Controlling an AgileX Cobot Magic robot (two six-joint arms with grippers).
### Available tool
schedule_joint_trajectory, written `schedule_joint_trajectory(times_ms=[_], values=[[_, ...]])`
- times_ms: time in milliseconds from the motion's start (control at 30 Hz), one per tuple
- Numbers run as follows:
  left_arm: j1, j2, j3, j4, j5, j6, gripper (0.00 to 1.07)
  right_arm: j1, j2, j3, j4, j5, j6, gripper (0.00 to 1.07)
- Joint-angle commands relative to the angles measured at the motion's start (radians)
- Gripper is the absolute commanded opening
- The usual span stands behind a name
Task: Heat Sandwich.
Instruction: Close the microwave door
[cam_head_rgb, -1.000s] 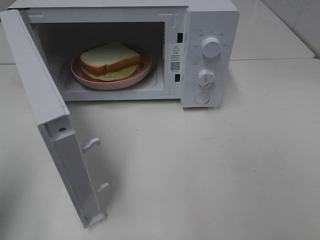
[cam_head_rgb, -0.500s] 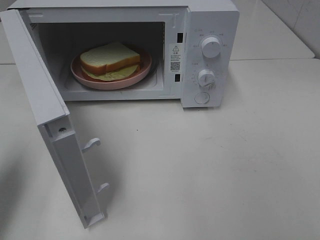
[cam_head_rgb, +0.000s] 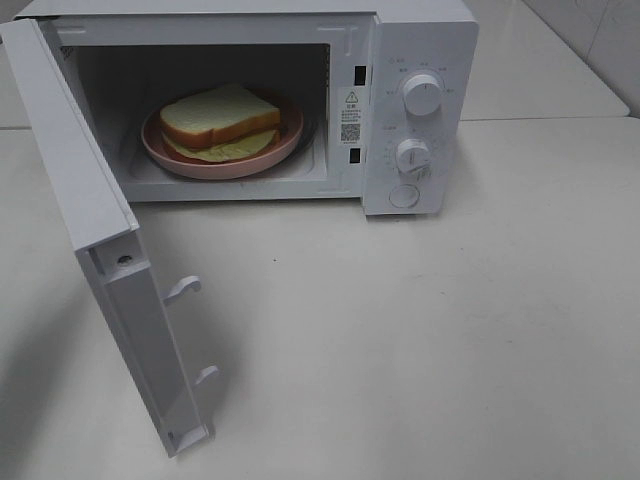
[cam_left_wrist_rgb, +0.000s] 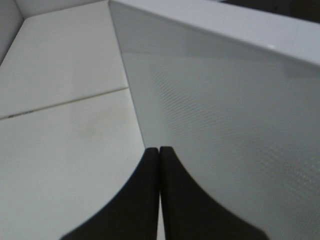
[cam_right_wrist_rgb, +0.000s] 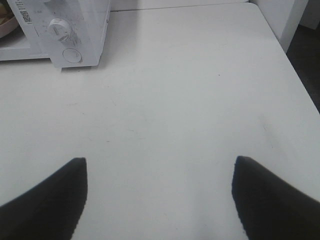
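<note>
The white table (cam_head_rgb: 450, 330) filled most of the exterior high view, a seam line crossing it behind the oven. On its far part stood the white microwave (cam_head_rgb: 420, 30), cavity facing the camera. Its door (cam_head_rgb: 90, 200) was swung wide open on the left-hand hinge, with two hooked latches sticking out of its inner edge.

The left gripper (cam_left_wrist_rgb: 159, 150) was pressed fully closed, its dark fingers meeting along a thin line with nothing between them. It sat off to the left of the door, with the door's dotted panel (cam_left_wrist_rgb: 225, 125) ahead of it. The right gripper (cam_right_wrist_rgb: 160, 160) was spread wide and empty, hovering over bare table (cam_right_wrist_rgb: 175, 100) well to the side of the microwave's control panel (cam_right_wrist_rgb: 75, 30).

Inside the cavity lay a round pink plate (cam_head_rgb: 285, 145), centred on the floor. The sandwich (cam_head_rgb: 220, 112) rested on that plate, its white top slice tilted slightly and pale yellow-green filling poking out at the front.

On the control panel, to the right of the cavity, an upper knob (cam_head_rgb: 422, 95) sat above a lower knob (cam_head_rgb: 412, 155), and below them a round button (cam_head_rgb: 404, 197). A small warning sticker (cam_head_rgb: 350, 115) was fixed to the frame just right of the cavity.
</note>
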Motion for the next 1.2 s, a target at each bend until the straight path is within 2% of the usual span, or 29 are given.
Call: schedule_joint_trajectory(times_ms=[33, 100, 133, 267, 300, 367, 500, 667, 733, 800, 867, 900, 933, 1000, 1067, 1200], values=[[-0.007, 0.044, 0.002, 0.056, -0.119, -0.051, 0.0, -0.009, -0.027, 0.004, -0.002, -0.006, 0.007, 0.76], [-0.007, 0.09, 0.002, 0.143, -0.203, -0.114, 0.0, -0.009, -0.027, 0.004, -0.002, -0.006, 0.007, 0.76], [-0.007, 0.09, 0.002, 0.143, -0.203, -0.114, 0.0, -0.009, -0.027, 0.004, -0.002, -0.006, 0.007, 0.76], [-0.007, 0.174, 0.002, 0.292, -0.337, -0.205, 0.0, -0.009, -0.027, 0.004, -0.002, -0.006, 0.007, 0.76], [-0.007, 0.174, 0.002, 0.292, -0.337, -0.205, 0.0, -0.009, -0.027, 0.004, -0.002, -0.006, 0.007, 0.76], [-0.007, 0.219, 0.002, 0.324, -0.368, -0.251, 0.0, -0.009, -0.027, 0.004, -0.002, -0.006, 0.007, 0.76], [-0.028, 0.259, 0.002, 0.31, -0.372, -0.256, 0.0, -0.009, -0.027, 0.004, -0.002, -0.006, 0.007, 0.76], [-0.088, 0.313, -0.014, 0.26, -0.373, -0.236, 0.0, -0.009, -0.027, 0.004, -0.002, -0.006, 0.007, 0.76], [-0.132, 0.335, -0.025, 0.183, -0.373, -0.187, 0.0, -0.009, -0.027, 0.004, -0.002, -0.006, 0.007, 0.76], [-0.146, 0.34, -0.031, 0.156, -0.373, -0.17, 0.0, -0.009, -0.027, 0.004, -0.002, -0.006, 0.007, 0.76], [-0.194, 0.355, -0.043, 0.042, -0.374, -0.112, 0.0, -0.009, -0.027, 0.004, -0.002, -0.006, 0.007, 0.76], [-0.211, 0.358, -0.048, 0.001, -0.377, -0.091, 0.0, -0.009, -0.027, 0.004, -0.002, -0.006, 0.007, 0.76], [-0.211, 0.358, -0.048, 0.001, -0.377, -0.091, 0.0, -0.009, -0.027, 0.004, -0.002, -0.006, 0.007, 0.76], [-0.253, 0.377, -0.065, -0.099, -0.381, -0.036, 0.0, -0.009, -0.027, 0.004, -0.002, -0.006, 0.007, 0.76], [-0.278, 0.395, -0.081, -0.131, -0.384, -0.014, 0.0, -0.009, -0.027, 0.004, -0.002, -0.006, 0.007, 0.76], [-0.319, 0.435, -0.121, -0.172, -0.391, -0.012, 0.0, -0.009, -0.027, 0.004, -0.002, -0.006, 0.007, 0.76]])
